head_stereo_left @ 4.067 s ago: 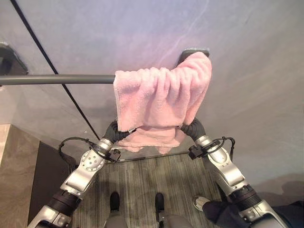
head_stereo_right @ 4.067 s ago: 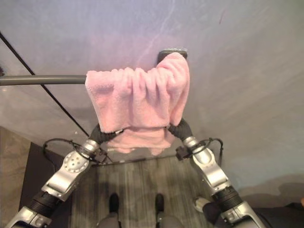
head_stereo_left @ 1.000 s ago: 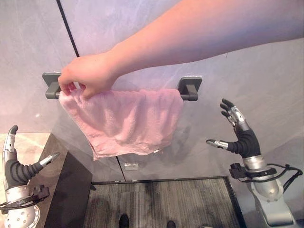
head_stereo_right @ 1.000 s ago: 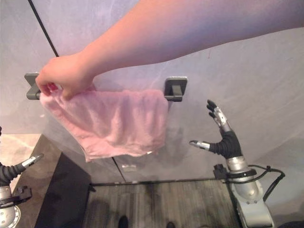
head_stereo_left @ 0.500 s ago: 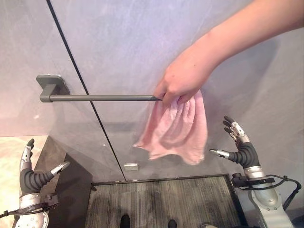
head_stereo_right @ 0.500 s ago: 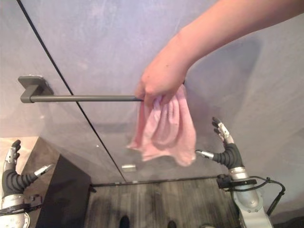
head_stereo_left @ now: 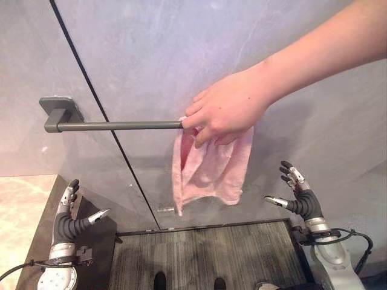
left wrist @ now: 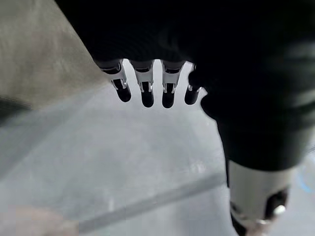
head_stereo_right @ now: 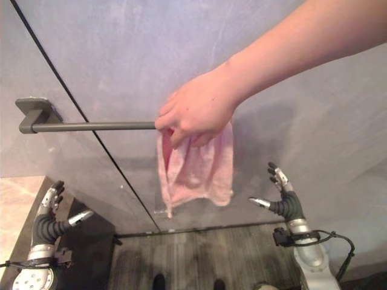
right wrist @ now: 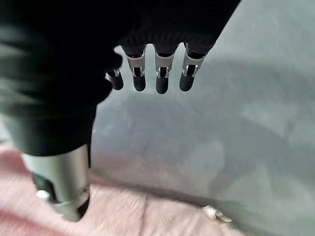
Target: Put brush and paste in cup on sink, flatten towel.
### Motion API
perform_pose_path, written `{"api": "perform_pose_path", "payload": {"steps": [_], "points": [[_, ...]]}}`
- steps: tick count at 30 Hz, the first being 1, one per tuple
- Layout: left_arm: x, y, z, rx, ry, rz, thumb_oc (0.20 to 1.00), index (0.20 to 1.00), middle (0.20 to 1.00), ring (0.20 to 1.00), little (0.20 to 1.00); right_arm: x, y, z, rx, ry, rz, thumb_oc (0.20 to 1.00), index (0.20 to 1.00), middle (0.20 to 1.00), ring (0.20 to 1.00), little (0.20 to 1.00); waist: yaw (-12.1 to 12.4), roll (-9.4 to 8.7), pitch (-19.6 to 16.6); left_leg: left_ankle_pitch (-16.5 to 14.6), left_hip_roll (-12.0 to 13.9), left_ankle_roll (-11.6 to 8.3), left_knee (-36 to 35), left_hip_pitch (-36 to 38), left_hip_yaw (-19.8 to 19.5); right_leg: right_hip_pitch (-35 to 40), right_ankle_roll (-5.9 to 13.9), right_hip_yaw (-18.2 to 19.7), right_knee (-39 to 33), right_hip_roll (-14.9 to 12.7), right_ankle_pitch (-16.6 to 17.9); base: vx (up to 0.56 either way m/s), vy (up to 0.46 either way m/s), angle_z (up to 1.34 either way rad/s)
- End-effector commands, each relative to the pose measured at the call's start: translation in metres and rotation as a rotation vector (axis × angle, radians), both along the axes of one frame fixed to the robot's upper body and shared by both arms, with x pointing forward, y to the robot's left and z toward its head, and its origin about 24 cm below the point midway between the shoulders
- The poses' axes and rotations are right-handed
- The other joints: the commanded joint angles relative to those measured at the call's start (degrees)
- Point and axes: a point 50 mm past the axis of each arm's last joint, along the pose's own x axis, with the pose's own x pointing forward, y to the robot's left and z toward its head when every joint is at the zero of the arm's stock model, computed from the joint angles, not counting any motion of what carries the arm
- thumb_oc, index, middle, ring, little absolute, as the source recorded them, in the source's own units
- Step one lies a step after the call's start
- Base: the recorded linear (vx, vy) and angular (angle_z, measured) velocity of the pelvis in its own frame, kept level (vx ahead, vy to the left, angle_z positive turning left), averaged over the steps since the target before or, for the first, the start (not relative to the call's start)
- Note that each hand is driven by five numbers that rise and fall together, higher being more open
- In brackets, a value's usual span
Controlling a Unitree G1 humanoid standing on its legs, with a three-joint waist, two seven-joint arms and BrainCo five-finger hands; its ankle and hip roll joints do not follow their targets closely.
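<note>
Here a person's hand point(head_stereo_left: 227, 112) reaches in from above and to the right of the towel bar point(head_stereo_left: 115, 125) and grips the pink towel point(head_stereo_left: 211, 169) at the bar's right end. The towel hangs bunched from that grip, gathered into narrow folds against the grey wall point(head_stereo_left: 181, 48) rather than spread along the bar, and the rest of the bar out to its left bracket point(head_stereo_left: 57, 109) is bare. Below the bar's left end, the robot's left hand point(head_stereo_left: 68, 219) is raised with its fingers straight and its thumb held apart, touching nothing, beside the stone counter point(head_stereo_left: 24, 205). Below and to the right of the bar, well apart from the towel, the right hand point(head_stereo_left: 299, 196) stands upright with its fingers spread and its thumb out, also holding nothing. The right wrist view shows straight fingers point(right wrist: 160, 73) above a stretch of the pink cloth.
</note>
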Motion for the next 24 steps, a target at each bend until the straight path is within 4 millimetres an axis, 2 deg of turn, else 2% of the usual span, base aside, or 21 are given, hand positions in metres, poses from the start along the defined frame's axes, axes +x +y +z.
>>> {"api": "perform_pose_path", "payload": {"steps": [1,3,11,20,24], "points": [[0.018,-0.001,0.019,0.003,-0.059,-0.123,1.0,1.0,1.0,1.0,1.0,0.013,0.002,0.014,0.15,-0.07,0.052,1.0,1.0,1.0,1.0,1.0,0.1,-2.45,0.1,-2.0,2.0,-0.62,0.3,0.9,1.4,-3.6,6.0,-4.7,0.4,-8.6,4.8,0.0,0.0,0.0],[0.026,-0.008,0.021,-0.029,-0.048,-0.208,1.0,1.0,1.0,1.0,1.0,0.021,-0.001,0.003,0.224,-0.006,0.068,1.0,1.0,1.0,1.0,1.0,0.3,-2.83,0.1,-2.0,2.0,-0.48,0.3,0.7,1.5,-4.0,6.06,-4.3,0.4,-8.6,4.9,0.03,0.0,-0.04],[0.036,-0.017,0.024,-0.067,-0.04,-0.306,1.0,1.0,1.0,1.0,1.0,0.037,0.004,0.007,0.298,-0.003,0.124,1.0,1.0,1.0,1.0,1.0,0.6,-3.09,0.4,-1.8,2.1,-0.59,0.3,-0.2,1.5,-5.2,5.93,-4.0,0.4,-8.3,4.9,0.01,-0.003,-0.05],[0.053,-0.029,0.037,-0.074,-0.08,-0.412,1.0,1.0,1.0,1.0,1.0,0.063,0.022,0.025,0.302,-0.028,0.268,1.0,1.0,1.0,1.0,1.0,1.3,-2.92,1.3,-1.4,2.6,-1.03,0.3,-1.7,1.0,-6.3,5.54,-4.1,0.4,-7.9,4.5,0.01,-0.007,0.01],[0.068,-0.044,0.052,-0.086,-0.143,-0.494,1.0,1.0,1.0,1.0,1.0,0.08,0.033,0.042,0.327,-0.06,0.35,1.0,1.0,1.0,1.0,1.0,1.7,-2.49,2.4,-0.7,2.7,-1.47,0.3,-3.4,0.3,-7.5,5.4,-4.4,0.4,-7.8,4.5,0.0,-0.022,0.02]]}}
